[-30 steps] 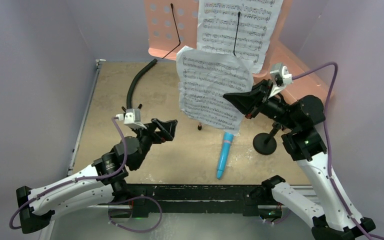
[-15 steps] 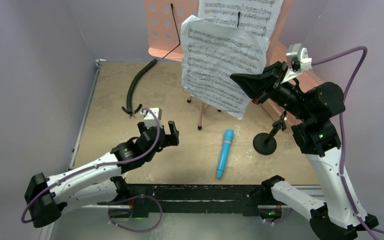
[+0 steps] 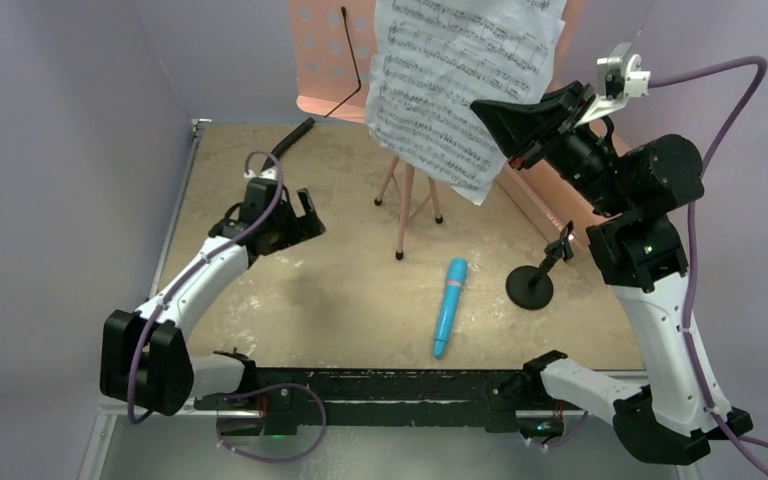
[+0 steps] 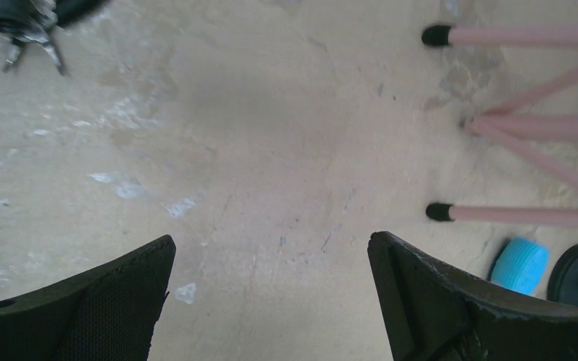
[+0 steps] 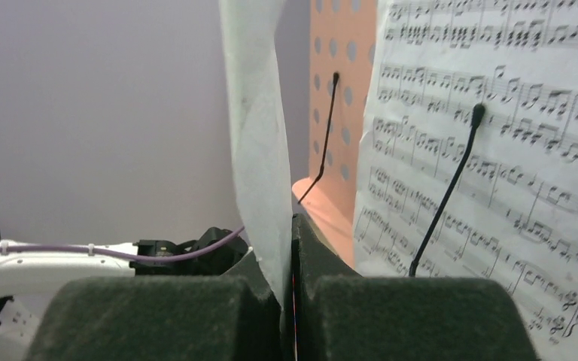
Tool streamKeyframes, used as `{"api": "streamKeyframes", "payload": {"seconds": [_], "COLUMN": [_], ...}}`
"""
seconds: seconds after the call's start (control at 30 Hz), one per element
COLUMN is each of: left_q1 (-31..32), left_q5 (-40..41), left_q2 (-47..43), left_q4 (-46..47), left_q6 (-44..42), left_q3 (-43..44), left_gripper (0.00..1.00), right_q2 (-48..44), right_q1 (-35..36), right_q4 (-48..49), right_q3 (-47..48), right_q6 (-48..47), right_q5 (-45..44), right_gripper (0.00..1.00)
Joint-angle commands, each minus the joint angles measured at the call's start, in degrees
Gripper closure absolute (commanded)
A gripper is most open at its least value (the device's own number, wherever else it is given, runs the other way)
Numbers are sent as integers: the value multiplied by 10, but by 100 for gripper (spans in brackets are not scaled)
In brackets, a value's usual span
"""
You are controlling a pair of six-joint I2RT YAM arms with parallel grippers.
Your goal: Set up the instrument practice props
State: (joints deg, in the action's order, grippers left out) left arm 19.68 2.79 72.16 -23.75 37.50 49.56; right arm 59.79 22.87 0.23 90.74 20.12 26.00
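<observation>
Low in the top view the blue toy microphone (image 3: 448,318) lies flat beside the black mic stand (image 3: 530,288); centre left, the left gripper (image 4: 271,297) hangs wide and empty. Upper right, the right gripper (image 5: 292,256) pinches the edge of a loose sheet-music page (image 3: 440,110), which should be turned flat against the pink music stand (image 3: 320,70)'s bare left half, beside the clipped page (image 5: 527,135), and tucked under the wire holder (image 5: 328,128) before release.

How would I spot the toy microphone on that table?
Find the tall pink music stand at the back of the table. Nearer than its legs, slightly right, the microphone lies flat next to a black round-based mic stand. It is the only bright blue thing there.
</observation>
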Motion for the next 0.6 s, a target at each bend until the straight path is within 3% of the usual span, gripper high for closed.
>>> {"api": "streamKeyframes", "payload": {"seconds": [0.0,0.2,0.4,0.57], "left_q1": [-92,-165,-168,-168], "left_q5": [-115,-92,-45,-61], "left_q2": [10,19,47,79], "left_q4": [-21,-56,-90,-106], "left_q6": [-13,-14,-12,-16], "left_q3": [79,235,423,552], "left_gripper": [1,2,7,13], "right_q2": [32,83,117,127], "right_q1": [1,1,1,1], "right_q4": [-6,-39,-54,-71], "right_q3": [68,142,197,221], "right_q6": [21,45,58,55], "right_q5": [-57,-72,-73,-96], "right_gripper": [100,100,100,100]}}
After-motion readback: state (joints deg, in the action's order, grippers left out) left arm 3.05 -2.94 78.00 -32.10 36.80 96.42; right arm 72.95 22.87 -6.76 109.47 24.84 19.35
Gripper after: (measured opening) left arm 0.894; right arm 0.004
